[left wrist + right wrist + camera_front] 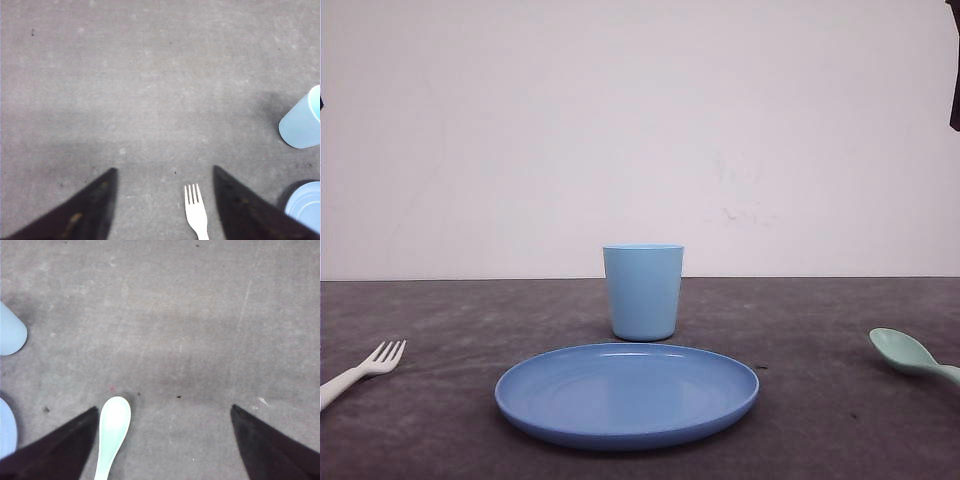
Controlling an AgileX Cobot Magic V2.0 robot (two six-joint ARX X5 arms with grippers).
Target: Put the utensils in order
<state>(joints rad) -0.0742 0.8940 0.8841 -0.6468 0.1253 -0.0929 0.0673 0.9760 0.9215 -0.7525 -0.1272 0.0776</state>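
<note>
Both grippers, left gripper (165, 172) and right gripper (164, 410), wide open, empty; fork (362, 368) lower left, spoon (910, 355) lower right of front view.

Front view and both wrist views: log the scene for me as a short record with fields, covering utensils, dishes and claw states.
fork: white fork on the table's left side, tines pointing away from the robot; lies between the left claw's fingers in the left wrist view
spoon: mint-green spoon on the right side, bowl facing up
plate: blue plate at centre front, nothing on it
cup: light-blue cup upright behind the plate
left claw: left claw open, holding nothing
right claw: right claw open, holding nothing
</note>
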